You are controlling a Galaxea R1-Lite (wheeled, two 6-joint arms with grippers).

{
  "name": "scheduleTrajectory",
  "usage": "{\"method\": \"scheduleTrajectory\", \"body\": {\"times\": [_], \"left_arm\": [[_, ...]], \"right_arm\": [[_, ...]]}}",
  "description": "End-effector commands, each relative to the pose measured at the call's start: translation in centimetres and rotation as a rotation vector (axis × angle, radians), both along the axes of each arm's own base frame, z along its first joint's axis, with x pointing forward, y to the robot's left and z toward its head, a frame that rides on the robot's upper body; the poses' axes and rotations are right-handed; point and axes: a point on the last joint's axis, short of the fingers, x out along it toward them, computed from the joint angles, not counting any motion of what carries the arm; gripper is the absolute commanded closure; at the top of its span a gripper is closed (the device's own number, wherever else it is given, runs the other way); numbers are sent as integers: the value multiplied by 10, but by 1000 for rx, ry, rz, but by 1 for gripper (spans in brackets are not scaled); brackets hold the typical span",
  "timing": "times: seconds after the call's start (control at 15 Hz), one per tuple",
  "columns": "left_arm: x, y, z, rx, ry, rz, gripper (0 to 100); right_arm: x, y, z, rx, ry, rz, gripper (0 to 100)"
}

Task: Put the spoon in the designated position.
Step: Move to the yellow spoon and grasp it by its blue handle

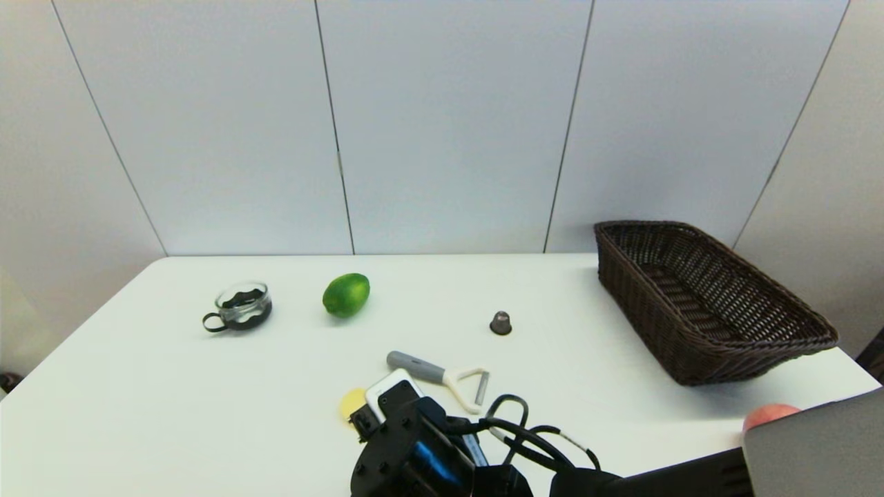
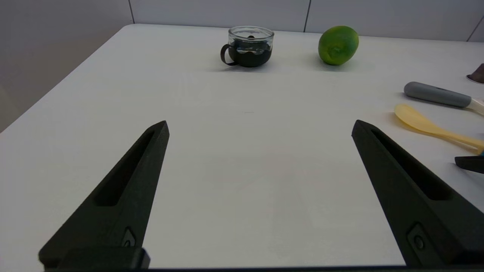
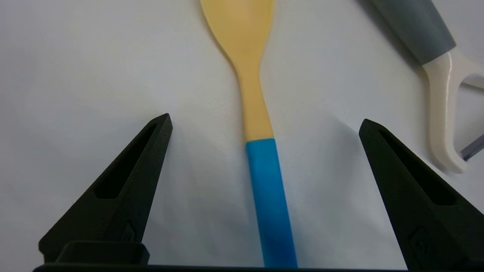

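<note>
Here, in the head view, the white table [image 1: 173, 414] carries the grey-handled peeler [image 1: 442, 378] near its front middle, and everything else is best placed from that peeler. Just beside it on the robot's left, the pale yellow bowl of the spoon [image 1: 352, 402] peeks out from under the right arm's wrist, which covers the rest of the spoon. The right gripper itself is hidden there beneath its own camera housing and cables. Farther back from the peeler and to its left lie a green lime [image 1: 346, 295] and, beyond that, a glass cup [image 1: 239, 307] with a dark handle. Back and to the right of the peeler stands a small dark capsule [image 1: 501, 322], and well apart on the right sits a dark wicker basket [image 1: 704, 304]. In the left wrist view, the left gripper [image 2: 260, 128] has its fingers spread wide over bare table, well to the left of the peeler [image 2: 435, 95] and the spoon [image 2: 427, 124], holding nothing. In the right wrist view, the right gripper [image 3: 264, 122] is spread wide astride the spoon [image 3: 261, 151], one finger on each side of the handle and neither touching it; the spoon lies flat on the table with the peeler [image 3: 438, 87] just beside it.
</note>
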Motion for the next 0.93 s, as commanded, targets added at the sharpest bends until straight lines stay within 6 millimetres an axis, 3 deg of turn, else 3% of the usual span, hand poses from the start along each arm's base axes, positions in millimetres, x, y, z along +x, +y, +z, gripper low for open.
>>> {"method": "scheduleTrajectory", "body": {"times": [0.07, 0.27, 0.33, 0.93], "left_arm": [[0, 0, 0, -2, 3, 0, 0], [0, 0, 0, 0, 3, 0, 0], [0, 0, 0, 0, 3, 0, 0], [0, 0, 0, 0, 0, 0, 0]], "right_arm": [[0, 2, -3, -3, 0, -3, 0], [0, 2, -6, -14, 4, -3, 0], [0, 2, -5, -12, 3, -3, 100], [5, -1, 2, 3, -13, -18, 100]]}}
